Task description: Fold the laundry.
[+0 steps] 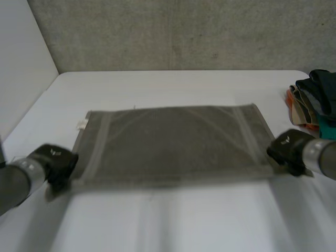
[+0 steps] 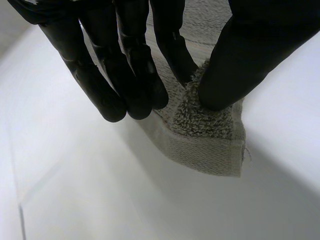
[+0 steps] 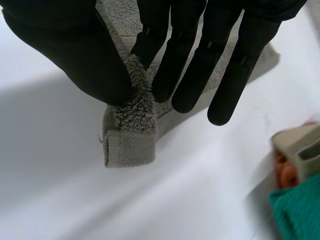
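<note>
- Left wrist view first: the robot's black left hand (image 2: 125, 75) has its thumb and one fingertip pinched on a corner of the grey-green terry towel (image 2: 205, 135). The other fingers hang straight beside the pinch.
- Right wrist view, same deal: the black right hand (image 3: 85, 55) pinches the other near corner between thumb and a finger. The hemmed tip flops down below the pinch and looks lifted just off the surface.
- Head view: the towel is spread out wide across the middle of the white table (image 1: 173, 84), one long edge toward the robot, with a hand at each near corner.
- A small white label (image 1: 82, 124) sits at the far left corner.
- How it'll handle, my guess: light, soft, totally floppy, nothing to break. The looped pile gives decent bite, so slipping shouldn't be a big worry.
- It'll likely sag in the middle once lifted, so both corners need to stay pulled apart.
- Best hold is probably right at the corners, on or just inside the flat woven hem, which is about where both pinches sit.
- A mixed orange, teal and dark pile of clothes (image 1: 312, 105) sits near the right hand, worth steering clear of.
</note>
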